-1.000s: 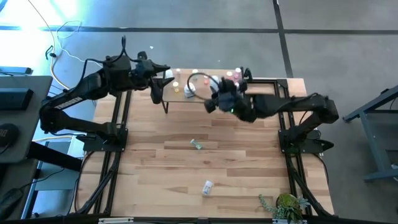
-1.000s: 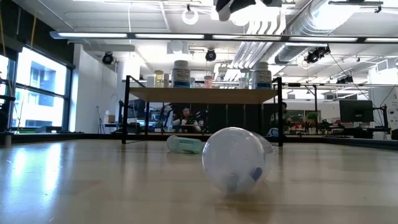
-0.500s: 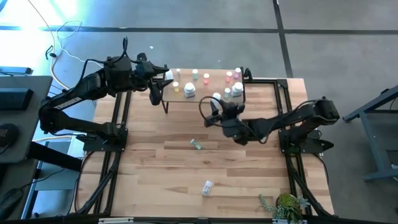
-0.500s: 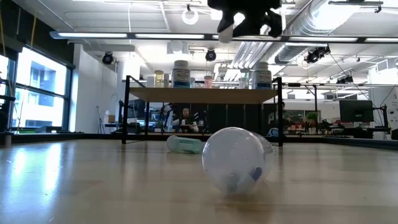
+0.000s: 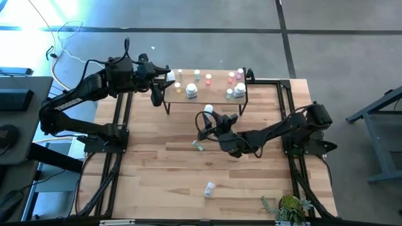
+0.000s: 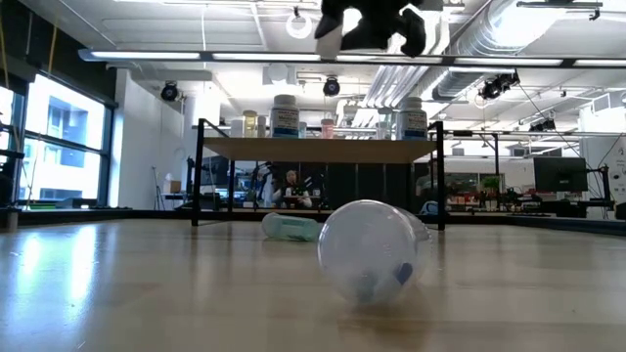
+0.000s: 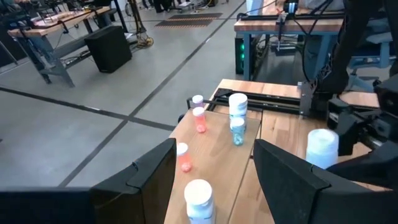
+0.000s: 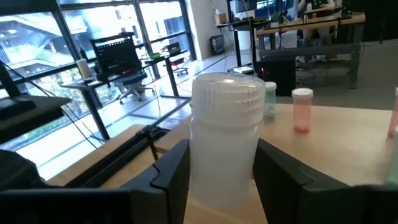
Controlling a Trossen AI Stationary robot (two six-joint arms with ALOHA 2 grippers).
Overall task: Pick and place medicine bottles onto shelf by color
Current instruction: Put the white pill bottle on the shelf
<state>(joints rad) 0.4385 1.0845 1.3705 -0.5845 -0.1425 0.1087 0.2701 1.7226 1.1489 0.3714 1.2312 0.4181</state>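
Note:
The shelf (image 5: pixel 204 94) stands at the table's far middle with several small bottles upright on it, white (image 5: pixel 191 91), pink (image 5: pixel 231 76) and clear (image 5: pixel 240 90). In front of its near side, above the table, my right gripper (image 5: pixel 210 114) is shut on a white-capped white bottle (image 8: pixel 225 124). My left gripper (image 5: pixel 161 86) hovers open at the shelf's left end, nothing between its fingers (image 7: pixel 155 180). A green bottle (image 5: pixel 198 145) and a clear one (image 5: pixel 210 187) lie on their sides on the table. My right gripper pinches the white bottle's body (image 8: pixel 200 167) below the cap between its two fingers (image 8: pixel 177 168), one on either side. The fingers reach about level, slanting toward the table's left. The bottle is lifted clear of table and shelf, its cap end free.
The table's black frame rails (image 5: pixel 119 125) run along both sides by the arm bases. A small plant (image 5: pixel 287 206) sits at the near right corner. In the low view the clear bottle (image 6: pixel 370 249) lies close, the green one (image 6: pixel 291 227) behind it.
My right gripper has come away from above the shelf, moving down and toward the table's near and left side with the white bottle, and its wrist has turned. The bottle stays in the hold, clear of the shelf.

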